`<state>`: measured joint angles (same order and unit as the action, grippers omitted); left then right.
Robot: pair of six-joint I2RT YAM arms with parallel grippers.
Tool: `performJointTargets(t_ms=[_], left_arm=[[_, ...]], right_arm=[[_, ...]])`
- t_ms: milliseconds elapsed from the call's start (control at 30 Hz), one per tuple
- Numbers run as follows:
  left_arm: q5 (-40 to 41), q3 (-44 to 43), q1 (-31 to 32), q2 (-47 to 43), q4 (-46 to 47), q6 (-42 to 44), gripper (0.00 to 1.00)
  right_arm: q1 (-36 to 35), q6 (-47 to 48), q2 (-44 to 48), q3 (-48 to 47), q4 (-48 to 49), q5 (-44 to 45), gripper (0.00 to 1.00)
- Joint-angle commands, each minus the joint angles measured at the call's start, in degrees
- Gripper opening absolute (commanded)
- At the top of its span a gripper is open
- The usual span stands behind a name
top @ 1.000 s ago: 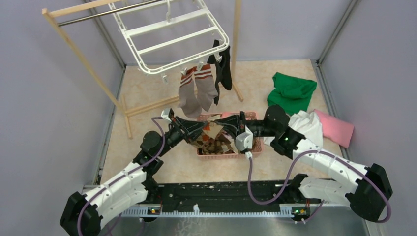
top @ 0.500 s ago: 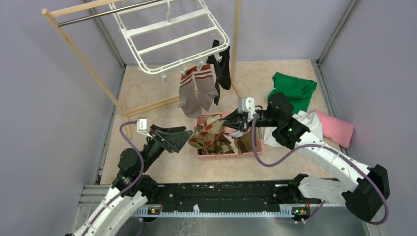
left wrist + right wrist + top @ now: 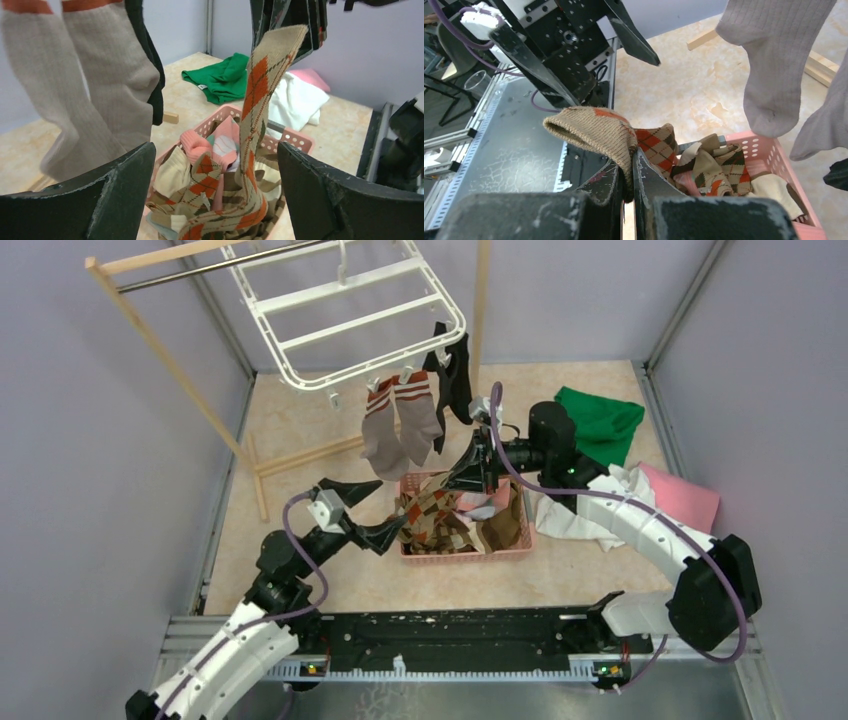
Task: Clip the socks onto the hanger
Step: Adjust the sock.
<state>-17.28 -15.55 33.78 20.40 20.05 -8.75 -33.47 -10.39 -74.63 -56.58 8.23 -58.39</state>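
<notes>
Tan floor holds the pink basket. Your left gripper stands wide apart, empty, beside it. Your right gripper clamps the argyle sock, long axis vertical, lower end hidden among other socks; the hanger hangs beyond.

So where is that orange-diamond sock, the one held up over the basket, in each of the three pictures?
Top view: the argyle sock is at centre, stretched from the right hand down into the pink basket.
Left wrist view: it is upright in the middle, standing out of the basket.
Right wrist view: its cuff is pinched at lower centre-left, with the basket at right.
Shared landmark: the pink basket.
</notes>
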Motion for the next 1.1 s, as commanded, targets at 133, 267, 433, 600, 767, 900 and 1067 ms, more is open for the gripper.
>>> performJointTargets(t_ms=[133,267,433,600,767,900,1067], left_arm=[[-11.8,-7.5,0.0,17.3,13.6,6.6,0.83],[-13.6,-10.0,0.0,22.5,17.3,4.0,0.75],[-15.4,-10.4,0.0,25.3,23.2,0.7,0.69],[-16.4,-9.4,0.0,26.5,27.8,-4.1,0.42],[-16.6,-9.0,0.0,26.1,28.2,-5.5,0.08],[-12.7,-8.0,0.0,23.9,27.6,-8.6,0.0],[-5.5,-2.8,0.0,19.6,34.3,-17.9,0.0]], right_arm=[[0.0,-2.0,0.1,-3.0,2.6,-1.6,0.0],[-0.1,-1.3,-0.4,-3.2,2.8,-2.0,0.0],[-0.5,-0.1,-0.6,-3.3,2.7,-2.5,0.0],[-0.7,0.3,-0.3,-2.9,4.1,-3.9,0.0],[-1.3,0.3,-0.2,-2.3,5.3,-4.6,0.0],[-1.5,-0.9,0.1,-1.7,8.0,-5.1,0.0],[-1.4,-7.5,0.7,0.5,16.9,-4.4,0.37]])
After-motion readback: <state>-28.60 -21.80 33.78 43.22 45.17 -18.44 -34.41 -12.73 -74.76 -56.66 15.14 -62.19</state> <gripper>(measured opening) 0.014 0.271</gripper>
